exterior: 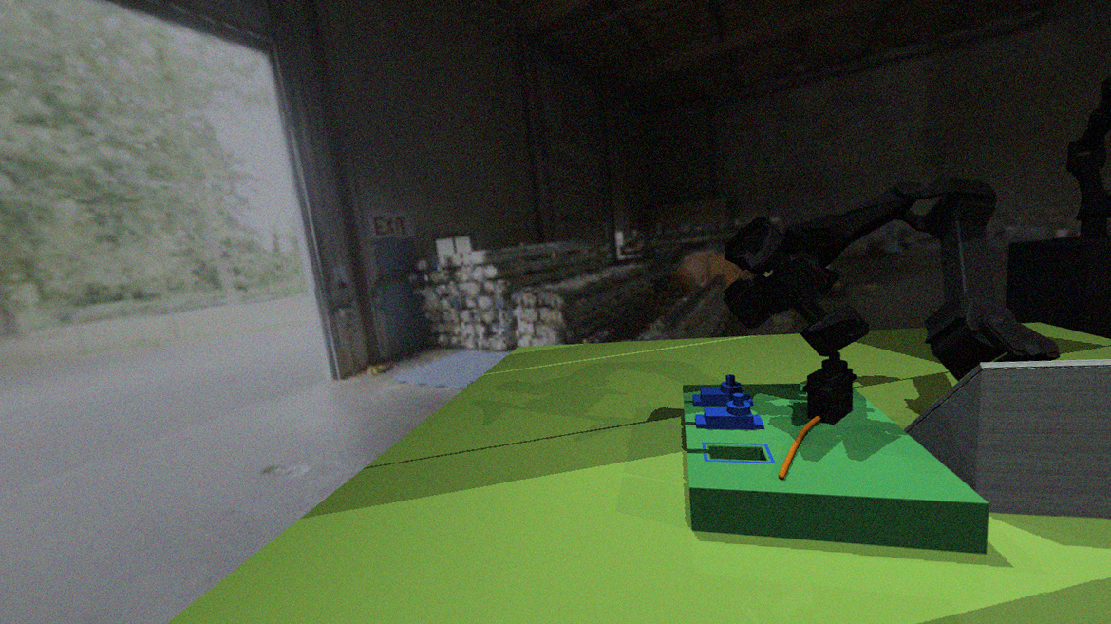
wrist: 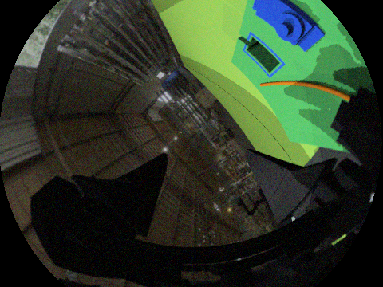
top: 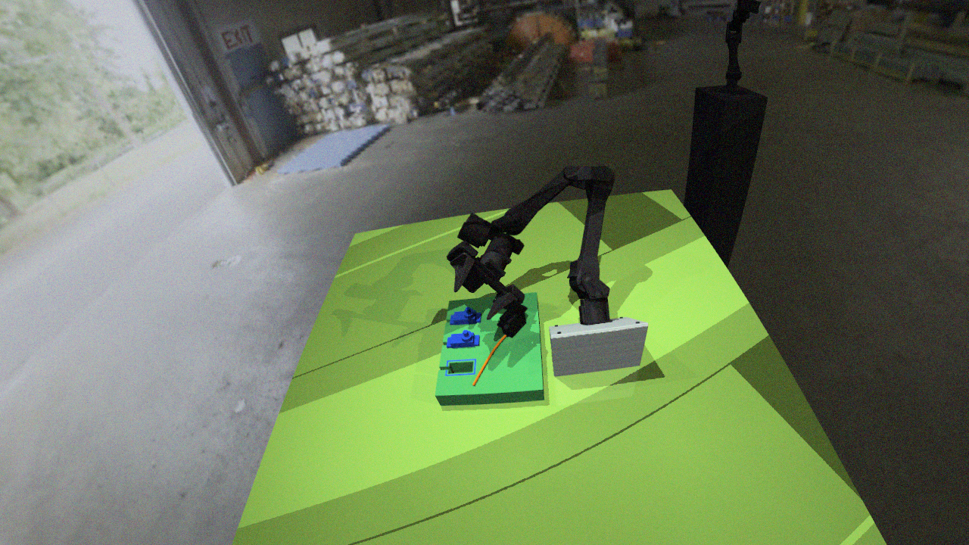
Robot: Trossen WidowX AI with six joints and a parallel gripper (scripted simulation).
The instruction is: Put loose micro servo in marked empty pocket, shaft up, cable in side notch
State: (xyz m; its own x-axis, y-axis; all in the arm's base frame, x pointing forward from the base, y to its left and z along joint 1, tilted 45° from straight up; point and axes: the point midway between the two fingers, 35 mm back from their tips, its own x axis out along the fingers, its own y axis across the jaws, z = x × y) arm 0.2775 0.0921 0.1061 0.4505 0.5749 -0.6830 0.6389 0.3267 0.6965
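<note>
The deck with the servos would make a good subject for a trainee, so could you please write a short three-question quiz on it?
1. True or false: the marked pocket on the green deck holds a servo.
2. Multiple choice: what colour is the cable of the loose black servo?
a) white
b) orange
c) purple
3. Fill in the blank: the number of blue servos standing on the deck in the top view is ____.

Key: 1 false; 2 b; 3 two.
</note>
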